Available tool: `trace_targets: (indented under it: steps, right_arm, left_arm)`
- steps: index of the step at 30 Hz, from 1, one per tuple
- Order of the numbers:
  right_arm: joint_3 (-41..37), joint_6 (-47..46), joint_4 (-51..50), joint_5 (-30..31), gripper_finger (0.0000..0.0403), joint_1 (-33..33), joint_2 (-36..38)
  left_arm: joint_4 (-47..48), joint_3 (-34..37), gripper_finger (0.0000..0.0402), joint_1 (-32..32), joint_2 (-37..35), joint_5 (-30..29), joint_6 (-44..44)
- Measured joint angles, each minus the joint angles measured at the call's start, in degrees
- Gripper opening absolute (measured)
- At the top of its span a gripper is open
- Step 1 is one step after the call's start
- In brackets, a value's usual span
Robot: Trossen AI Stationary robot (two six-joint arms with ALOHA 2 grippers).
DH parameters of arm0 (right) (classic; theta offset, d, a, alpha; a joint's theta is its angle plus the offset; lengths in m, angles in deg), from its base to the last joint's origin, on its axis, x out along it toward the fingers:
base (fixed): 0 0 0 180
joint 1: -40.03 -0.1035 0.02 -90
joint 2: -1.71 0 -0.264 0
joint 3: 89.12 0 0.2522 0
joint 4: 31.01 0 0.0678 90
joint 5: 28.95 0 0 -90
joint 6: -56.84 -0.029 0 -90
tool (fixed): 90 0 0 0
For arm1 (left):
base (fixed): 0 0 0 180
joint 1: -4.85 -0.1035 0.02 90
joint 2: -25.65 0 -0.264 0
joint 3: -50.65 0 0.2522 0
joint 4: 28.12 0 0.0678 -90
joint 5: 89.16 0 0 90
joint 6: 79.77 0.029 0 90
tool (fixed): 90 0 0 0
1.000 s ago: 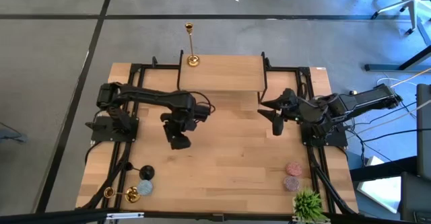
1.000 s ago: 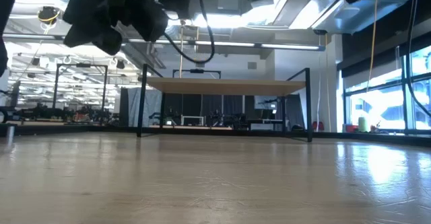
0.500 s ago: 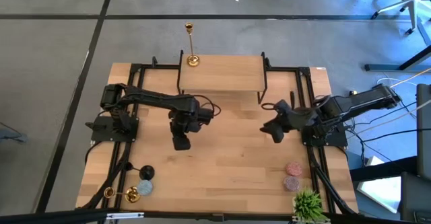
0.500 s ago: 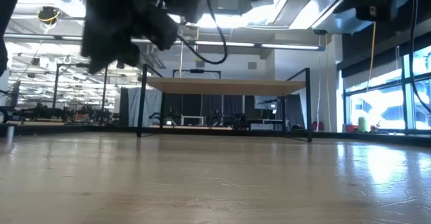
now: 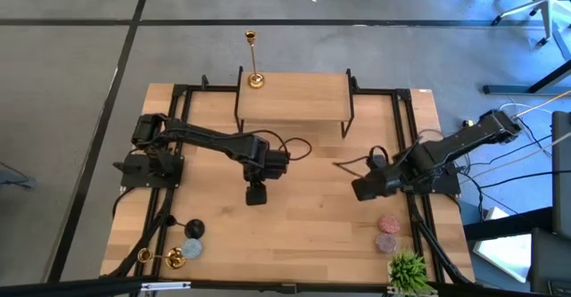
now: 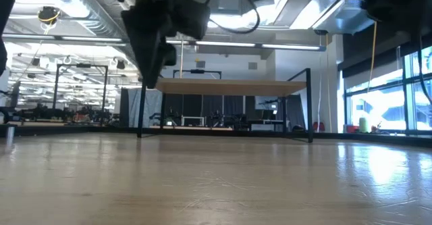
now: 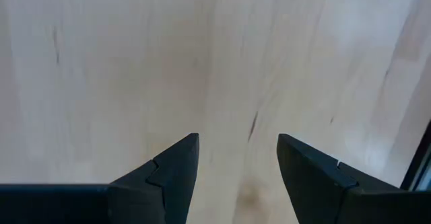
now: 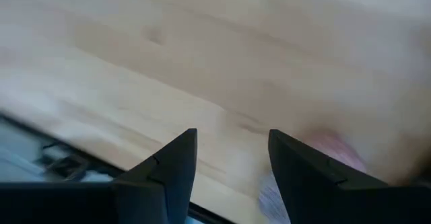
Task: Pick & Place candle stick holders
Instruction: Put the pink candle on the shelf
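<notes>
Bright ceiling strip lights and window glare fill the low view, while the right wrist view is motion-blurred.

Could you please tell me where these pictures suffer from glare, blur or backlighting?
Low view: bright ceiling lights and windows leave the left gripper a dark silhouette, and the tabletop shines with glare at the right. Right wrist view: the pink thing past the right gripper is blurred. High view: evenly lit, and the upright candlestick is sharp.

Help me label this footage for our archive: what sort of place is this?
Probably a robotics lab or workshop in an open-plan industrial room. Two arms flank a wooden table; the low view shows exposed ceiling ducts and more framed workbenches behind.
</notes>
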Motion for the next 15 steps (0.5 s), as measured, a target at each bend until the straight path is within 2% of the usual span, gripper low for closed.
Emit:
trace_targets:
  steps: [8,15]
  right_arm:
    - [0.0,-16.7,-7.8,-3.6,0.0224,-8.7,-2.1]
    - [0.0,-21.7,-11.7,-14.8,0.0293,-13.3,-6.3]
  left_arm:
    - [-4.5,0.0,0.0198,1.1,0.0,-0.6,-0.6]
    - [-6.9,0.0,0.0198,1.9,-0.1,-1.1,-0.6]
